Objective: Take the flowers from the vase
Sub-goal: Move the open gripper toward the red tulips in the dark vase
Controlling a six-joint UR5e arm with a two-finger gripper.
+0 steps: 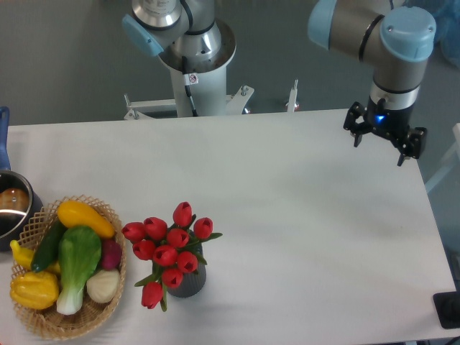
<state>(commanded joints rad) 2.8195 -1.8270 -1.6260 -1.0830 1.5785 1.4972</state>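
Far left of the gripper, at the table (287, 187) edge: a metal pot (13, 208), only partly in frame. Just beside it, a wicker basket (65, 323) of vegetables, packed in and lying flat, so probably set dressing and not part of the job.

Next along, still well to the left of the gripper and nearer the camera: the flowers (167, 248), red closed buds bunched tight, standing in the vase (188, 282). The vase sits upright on the table, just beside the basket but apart from it. Stems go down into its mouth, which is what keeps the bunch standing. Long axis of the bunch is roughly vertical, buds pointing up towards the camera; one bud droops low on the left side, over the rim.

Far right, near the back corner: gripper (385, 141), fingers spread and pointing down, nothing between them, hanging above the table surface. It is well apart from the flowers.

Judgement: reach not yet begun. A grasp on the stems from the side seems likelier to lift the bunch cleanly than one from above.
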